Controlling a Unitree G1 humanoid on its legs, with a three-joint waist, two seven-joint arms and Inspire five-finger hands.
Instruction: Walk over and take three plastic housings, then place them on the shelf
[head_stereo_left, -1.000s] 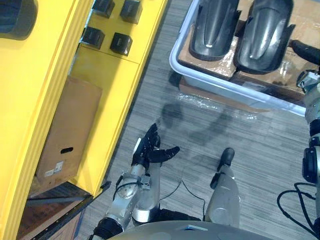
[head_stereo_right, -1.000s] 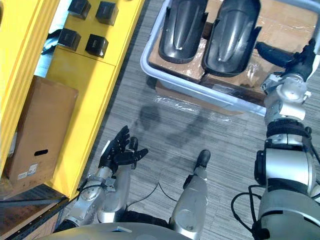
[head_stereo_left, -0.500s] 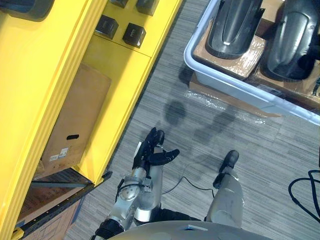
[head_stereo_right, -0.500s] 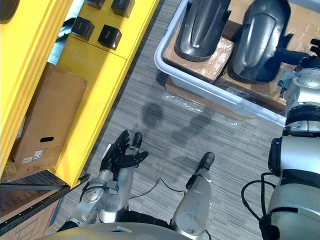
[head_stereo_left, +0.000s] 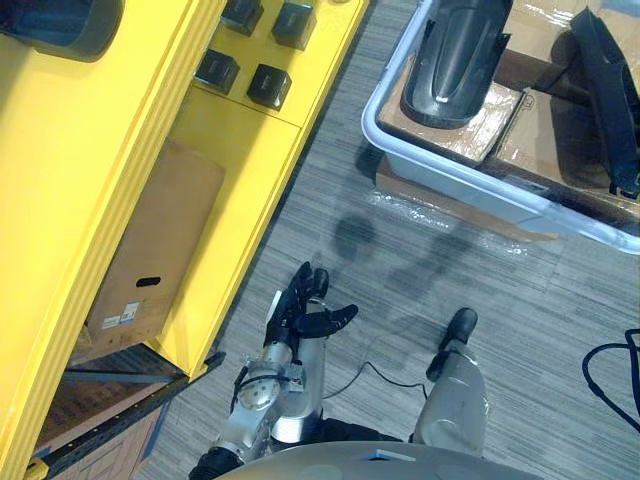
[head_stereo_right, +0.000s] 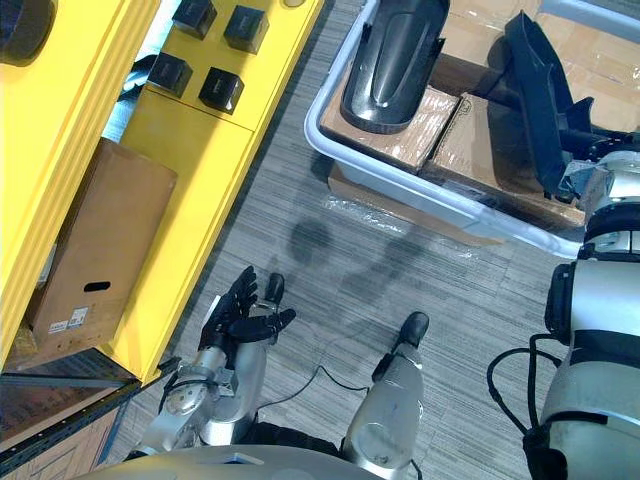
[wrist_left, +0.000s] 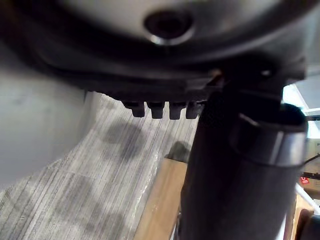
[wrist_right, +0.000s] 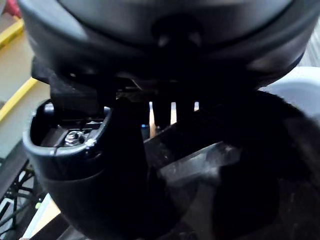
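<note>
Grey striped floor (head_stereo_left: 330, 190) runs between a tall yellow metal shelf (head_stereo_left: 120, 150) on the robot's left and a pale plastic tub (head_stereo_left: 470, 180) ahead to its right. Shelf's middle level holds small black square blocks (head_stereo_left: 268, 86). The same level holds a brown cardboard box with a hand slot (head_stereo_left: 150, 240). Up on the shelf's top level sits a dark rounded object (head_stereo_left: 60, 25), cut by the view's edge, so I can't tell what it is. Clear plastic film (head_stereo_left: 440, 210) lies on the floor just beside the tub's near wall.

Inside the tub are flat brown cartons (head_stereo_left: 470, 110). Two black plastic housings are on them. The first long curved black housing (head_stereo_left: 455, 55) lies flat, hollow side down, on the left carton. The second black housing (head_stereo_left: 605, 90) stands tilted up on its edge over the right carton.

Right hand (wrist_right: 95, 170) is at that tilted housing's near end, touching it. Its fingers are closed on the housing, gripping it. Left hand (head_stereo_left: 305, 310) hangs low over the floor near the shelf's base, released, fingers loose and spread, holding nothing.
</note>
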